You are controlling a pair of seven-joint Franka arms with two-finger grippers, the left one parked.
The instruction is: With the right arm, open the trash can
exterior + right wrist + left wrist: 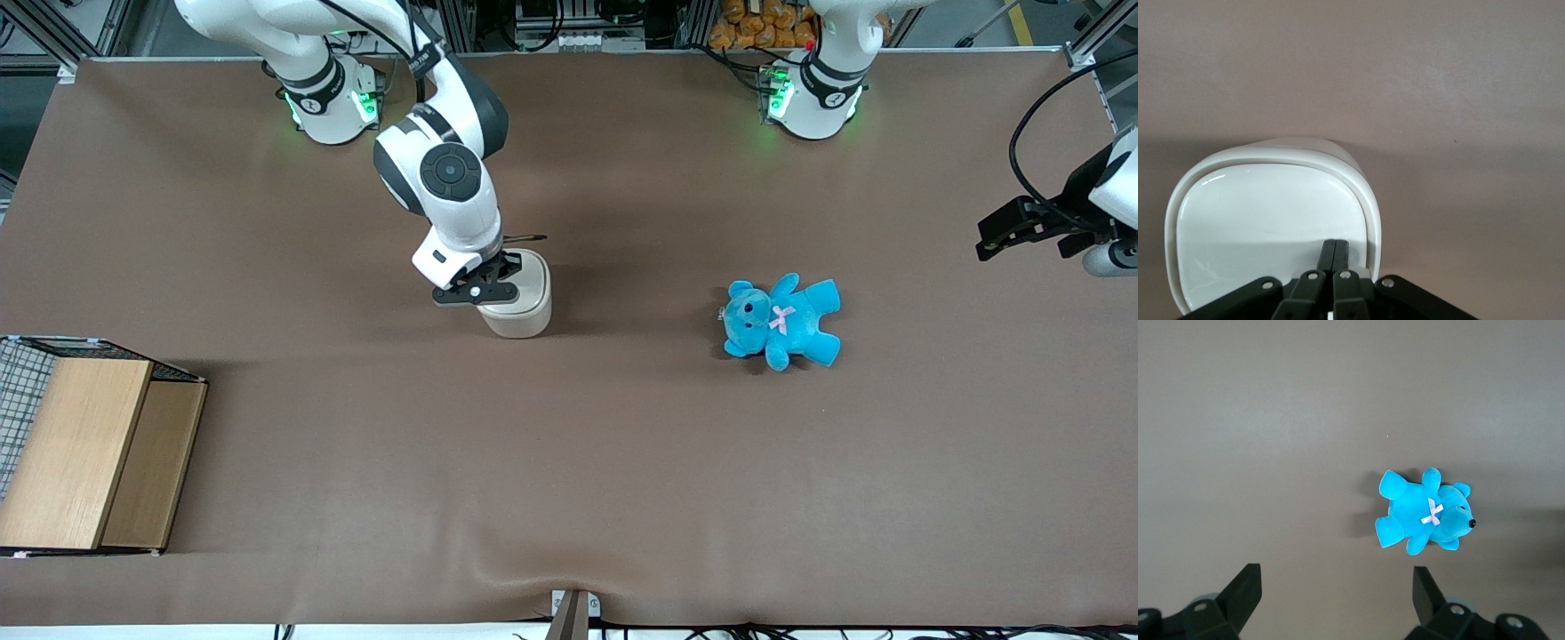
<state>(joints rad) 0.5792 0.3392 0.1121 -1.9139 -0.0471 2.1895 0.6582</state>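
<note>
Two bystanders: a blue teddy bear (781, 321) is lying on its back on the brown table (622, 462), well apart from my work, toward the parked arm's end; a wooden box (93, 453) with a wire-mesh side is sitting at the working arm's end, nearer the front camera.
Obstructions: nothing is standing between those two things and the bin; only my own wrist is covering part of it in the front view.
Trash can: the cream-white trash can (524, 307) is standing upright on the table near its middle, roughly level with the bear, and farther from the front camera than the box.
Lid: the flat lid (1271, 223) is lying down flush inside the can's rounded-square rim, so the can is showing as closed.
Right arm: my right arm (449, 178) is reaching down from its base onto the can from above.
Gripper: my gripper (1335, 257) is sitting over the lid at one edge of the can.
Fingers: my two fingers (1327, 253) are pressing together with no gap showing between them, and they are gripping nothing.
Contact: the joined fingertips are appearing to rest on the lid's surface near its rim, though I cannot tell whether they are truly touching.
</note>
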